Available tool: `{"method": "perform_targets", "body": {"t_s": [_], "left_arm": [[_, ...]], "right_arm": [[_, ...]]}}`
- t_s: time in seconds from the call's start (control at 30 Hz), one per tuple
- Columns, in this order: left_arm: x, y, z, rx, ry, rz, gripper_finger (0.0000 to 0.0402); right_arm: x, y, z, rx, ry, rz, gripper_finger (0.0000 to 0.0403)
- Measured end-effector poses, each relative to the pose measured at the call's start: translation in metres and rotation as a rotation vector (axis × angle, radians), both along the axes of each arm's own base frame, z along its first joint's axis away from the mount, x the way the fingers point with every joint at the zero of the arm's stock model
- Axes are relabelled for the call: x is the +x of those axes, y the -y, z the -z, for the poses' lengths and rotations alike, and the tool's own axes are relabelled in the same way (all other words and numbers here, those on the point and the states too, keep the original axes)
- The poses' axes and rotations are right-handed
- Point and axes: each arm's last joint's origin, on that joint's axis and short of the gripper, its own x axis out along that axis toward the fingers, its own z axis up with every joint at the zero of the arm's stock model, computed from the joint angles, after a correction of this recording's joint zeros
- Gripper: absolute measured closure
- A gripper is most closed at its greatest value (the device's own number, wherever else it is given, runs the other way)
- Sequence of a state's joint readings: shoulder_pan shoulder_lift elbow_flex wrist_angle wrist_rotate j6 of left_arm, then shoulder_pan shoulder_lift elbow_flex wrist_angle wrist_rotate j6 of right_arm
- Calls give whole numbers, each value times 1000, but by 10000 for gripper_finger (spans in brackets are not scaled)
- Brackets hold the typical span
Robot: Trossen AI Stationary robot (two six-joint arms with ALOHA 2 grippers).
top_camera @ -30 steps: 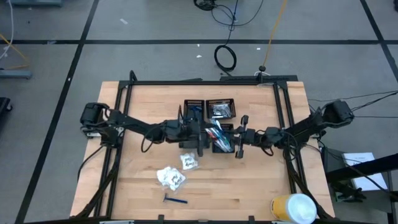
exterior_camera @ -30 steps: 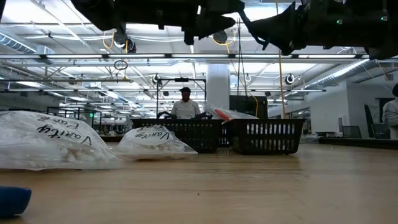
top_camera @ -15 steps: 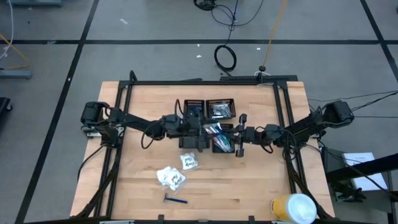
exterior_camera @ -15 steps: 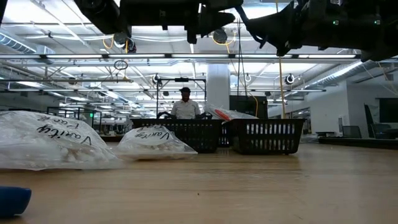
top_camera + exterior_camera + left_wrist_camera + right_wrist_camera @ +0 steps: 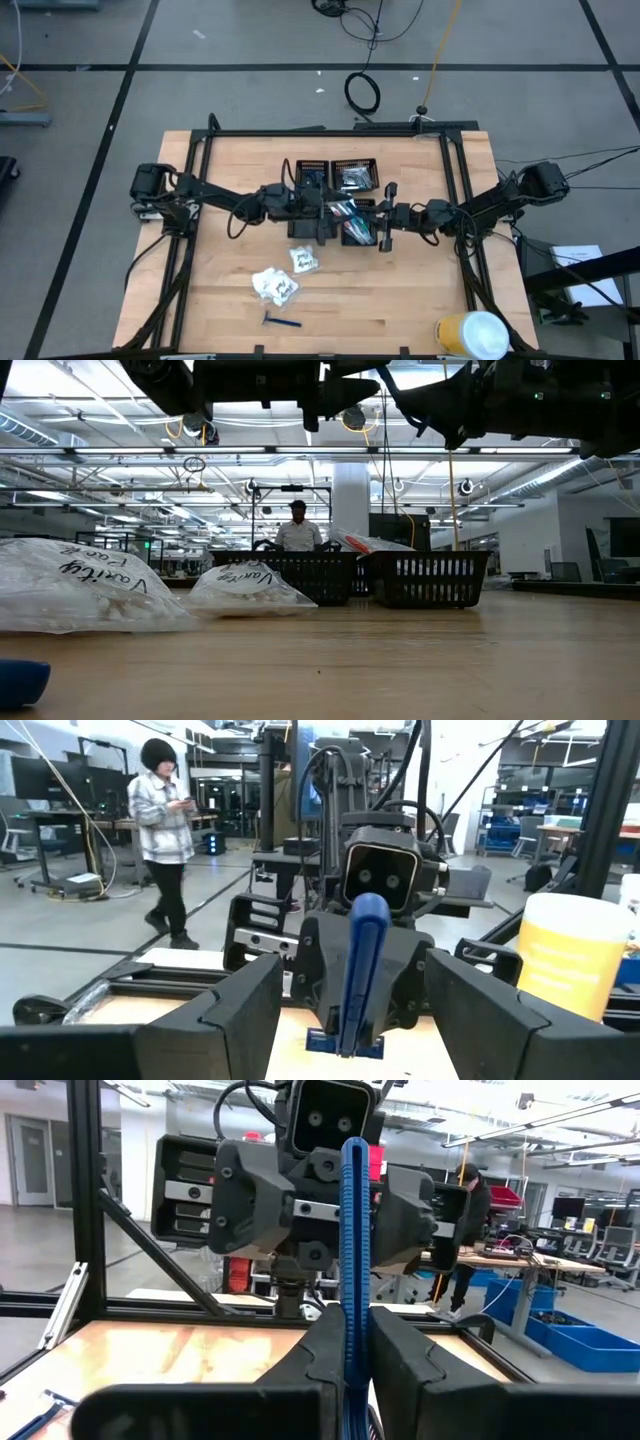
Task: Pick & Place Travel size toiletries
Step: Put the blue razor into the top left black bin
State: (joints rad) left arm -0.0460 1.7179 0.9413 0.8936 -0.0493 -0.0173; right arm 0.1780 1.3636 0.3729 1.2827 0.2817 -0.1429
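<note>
my right hand (image 5: 345,1350) hangs over the middle of the tabletop (image 5: 420,290), fingers pressed together on a blue razor (image 5: 349,1250) that stands upright between them. my left hand (image 5: 350,1020) faces it from the left, just beside it, fingers spread wide on either side of the razor's blue handle; i cannot tell whether they touch it. both hands hover above the right near tray of four black mesh trays (image 5: 356,173), where toothbrushes (image 5: 347,213) lie in teal, pink and white. the far right tray holds small silvery pieces (image 5: 355,177). nearer on the tabletop lie two white crinkly packets (image 5: 275,286), and nearer still another blue razor (image 5: 281,321). a yellow-and-white cylinder (image 5: 470,333) stands at the near right corner. a person (image 5: 297,532) stands in the room beyond the trays.
</note>
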Motion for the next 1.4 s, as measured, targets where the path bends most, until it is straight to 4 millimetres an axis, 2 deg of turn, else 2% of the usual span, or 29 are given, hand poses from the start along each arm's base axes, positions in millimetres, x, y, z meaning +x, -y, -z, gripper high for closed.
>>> {"method": "perform_targets", "body": {"t_s": [0.23,0.47,0.53,0.63,0.8,0.87,1.1,1.3,1.4], "left_arm": [[10,-1,16,-16,60,-20,163],[11,-4,15,3,72,-37,165],[10,-4,14,5,75,-39,177],[10,-5,15,6,72,-41,224],[10,-7,15,17,73,8,359],[10,-9,14,14,75,39,384],[11,-11,16,-8,60,-23,391],[10,-19,17,2,10,-88,391],[4,-23,9,58,-45,-196,391]], "right_arm": [[0,0,0,0,0,0,383],[0,0,0,0,0,0,383],[0,0,0,0,0,0,384],[0,0,0,0,0,0,384],[0,0,0,1,-2,3,383],[0,0,0,5,0,3,376],[1,-1,4,38,-37,-32,317],[1,-1,5,36,-55,-44,232],[0,-2,4,45,-63,-24,191]]}}
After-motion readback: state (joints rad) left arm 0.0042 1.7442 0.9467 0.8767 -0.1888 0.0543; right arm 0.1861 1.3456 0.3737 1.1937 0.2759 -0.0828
